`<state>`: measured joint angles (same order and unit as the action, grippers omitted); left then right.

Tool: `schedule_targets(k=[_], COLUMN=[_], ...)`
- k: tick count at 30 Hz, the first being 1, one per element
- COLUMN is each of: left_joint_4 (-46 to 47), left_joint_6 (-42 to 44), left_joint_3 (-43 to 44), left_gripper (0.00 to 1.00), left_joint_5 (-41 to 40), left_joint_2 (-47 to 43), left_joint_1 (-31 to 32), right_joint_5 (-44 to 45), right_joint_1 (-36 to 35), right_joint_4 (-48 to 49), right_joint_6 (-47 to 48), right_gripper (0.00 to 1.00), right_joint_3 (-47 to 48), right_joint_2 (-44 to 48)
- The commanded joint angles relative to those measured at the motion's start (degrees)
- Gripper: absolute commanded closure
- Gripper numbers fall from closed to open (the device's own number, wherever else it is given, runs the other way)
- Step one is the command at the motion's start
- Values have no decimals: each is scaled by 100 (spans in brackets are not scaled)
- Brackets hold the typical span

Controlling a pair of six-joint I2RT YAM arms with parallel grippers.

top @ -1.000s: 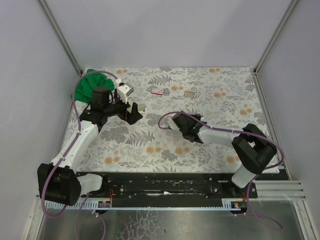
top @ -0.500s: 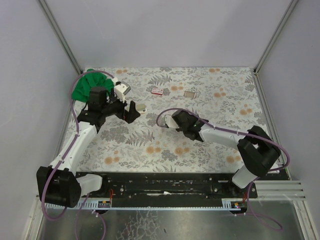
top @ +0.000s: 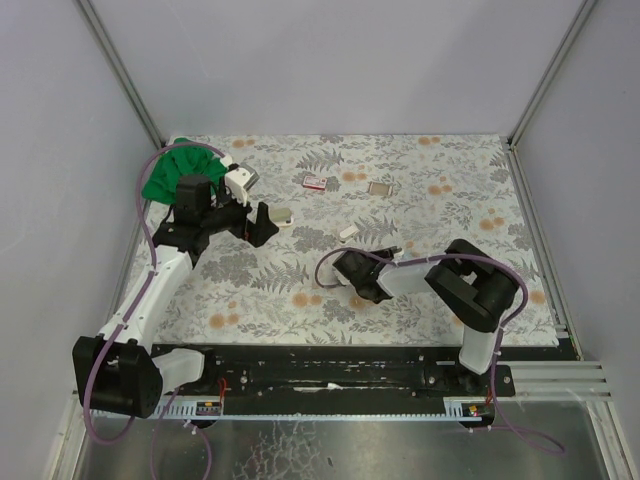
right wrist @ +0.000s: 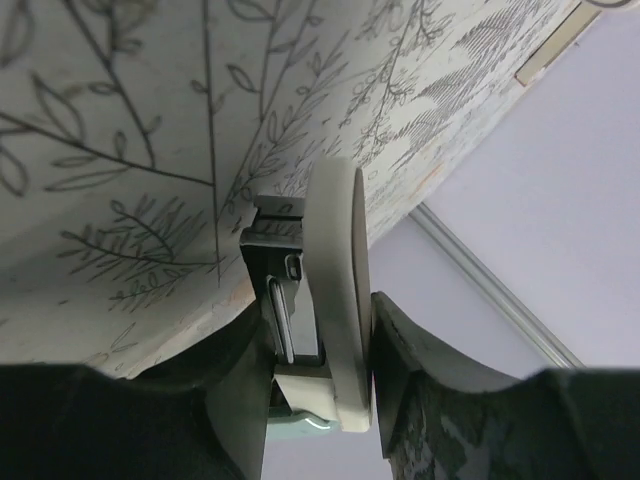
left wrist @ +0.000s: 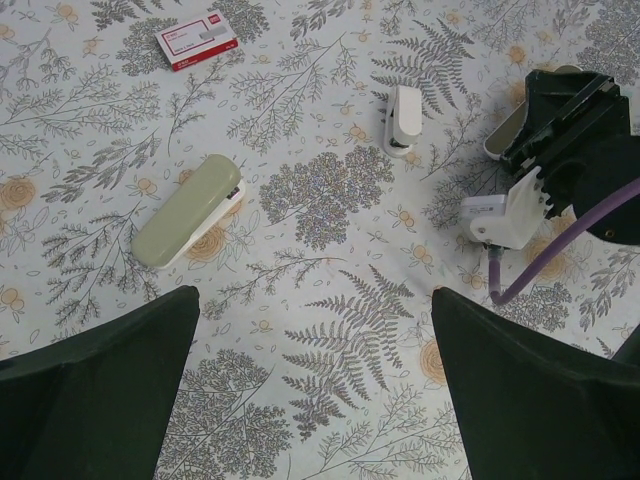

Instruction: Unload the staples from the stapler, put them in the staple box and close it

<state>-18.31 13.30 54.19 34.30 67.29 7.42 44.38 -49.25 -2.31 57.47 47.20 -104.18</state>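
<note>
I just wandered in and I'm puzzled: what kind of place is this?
Likely a robot test booth. A left arm and right arm are bolted to a rail at the near edge, plain walls enclose it, and a flowered cloth carries an olive-green stapler and a small red-and-white box.

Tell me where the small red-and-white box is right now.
In the top view, the red-and-white box lies toward the back of the table, slightly left of centre, with the olive stapler in front of it and a bit to its left.

Left fingers (left wrist: 90, 390) wide apart, right fingers (right wrist: 420, 390) in a tight grip.
</note>
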Motion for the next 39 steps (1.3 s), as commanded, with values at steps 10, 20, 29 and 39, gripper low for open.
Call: schedule_targets(k=[10,20,29,39], left_joint_4=[451,319,279,257], left_joint_6=[-92,71,141,135], left_joint_3=[-51,-61,-109,-115], left_gripper=[0,0,0,0], left_joint_5=[169,630,858,939], left_joint_2=[3,-29,-74,-78], left_joint_1=[-56,-50,-51,-56], right_joint_5=[-2309,-4957,-6748,-6683], right_joint_1=[267,486,844,1026], right_joint_4=[-2121,-3776,-5194,-5683], right_joint_6=[-1279,-1690,-1632,-2119], right_gripper=[64,62,60,60], right_joint_3=[1454,2186,3052,3210], right_joint_2=[1388,1083,527,-761])
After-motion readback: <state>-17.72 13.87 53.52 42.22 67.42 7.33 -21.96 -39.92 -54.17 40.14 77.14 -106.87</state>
